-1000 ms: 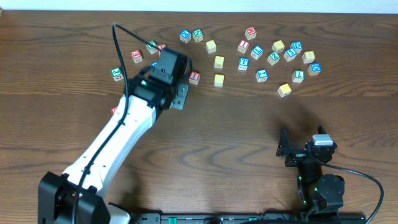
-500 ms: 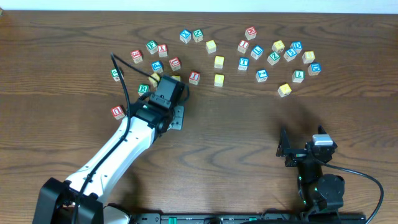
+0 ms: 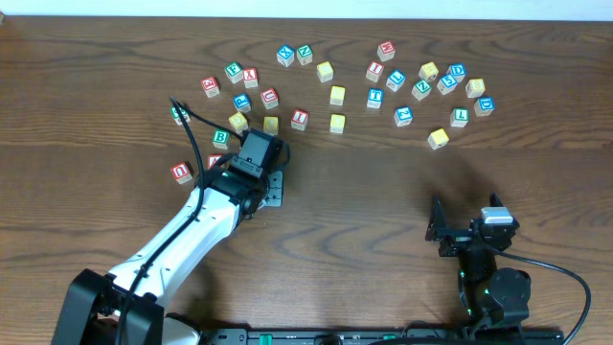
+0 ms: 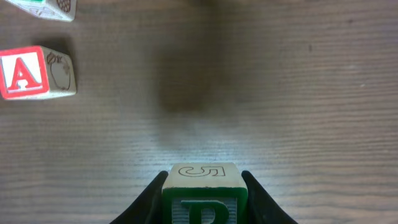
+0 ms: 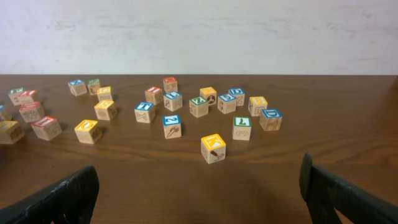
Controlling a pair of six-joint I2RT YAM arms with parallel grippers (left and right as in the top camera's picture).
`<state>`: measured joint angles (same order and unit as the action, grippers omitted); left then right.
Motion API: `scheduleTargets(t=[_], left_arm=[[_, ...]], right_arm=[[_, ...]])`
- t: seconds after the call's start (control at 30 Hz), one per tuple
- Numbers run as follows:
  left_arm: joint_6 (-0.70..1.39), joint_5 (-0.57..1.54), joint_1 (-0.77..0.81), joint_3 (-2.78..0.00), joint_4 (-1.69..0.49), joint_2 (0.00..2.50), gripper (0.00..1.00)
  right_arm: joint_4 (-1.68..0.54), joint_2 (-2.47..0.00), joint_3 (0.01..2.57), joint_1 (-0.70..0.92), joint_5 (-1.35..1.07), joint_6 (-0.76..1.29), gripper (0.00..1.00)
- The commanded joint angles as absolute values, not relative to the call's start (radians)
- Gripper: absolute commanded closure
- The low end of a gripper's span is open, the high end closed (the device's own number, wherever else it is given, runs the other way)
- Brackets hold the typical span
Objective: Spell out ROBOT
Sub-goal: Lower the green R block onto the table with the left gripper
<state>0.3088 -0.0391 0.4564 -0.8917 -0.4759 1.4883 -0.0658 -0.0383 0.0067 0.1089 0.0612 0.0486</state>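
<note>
Seemingly a robotics lab: bare wood-grain table (image 3: 383,192), blank white wall (image 5: 199,31), cabled robot arm (image 3: 192,230).

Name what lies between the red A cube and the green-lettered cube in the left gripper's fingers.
Nothing: in the left wrist view, only bare wooden table separates the red A cube from the green-lettered cube.

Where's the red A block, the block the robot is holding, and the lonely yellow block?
Red A block (image 4: 23,73): left wrist view, on its lettered face.
Held green-letter block (image 4: 202,177): left wrist view, on the face above the green letter.
Lonely yellow block (image 3: 438,139): overhead view, on its top face.
</note>
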Motion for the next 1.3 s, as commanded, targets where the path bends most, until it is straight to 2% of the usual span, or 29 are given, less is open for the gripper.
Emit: scheduleTargets(t=[0.0,1.27], left_arm=[[0.312,-0.034,0.462,-0.883,-0.461,1.529,0.93],[0.301,-0.008,0.462,-0.883,-0.363,1.699,0.92]], right_arm=[[-0.068,-0.038,0.006,0.115,0.072,0.062,0.01],[-0.068,-0.038,0.006,0.115,0.072,0.062,0.01]])
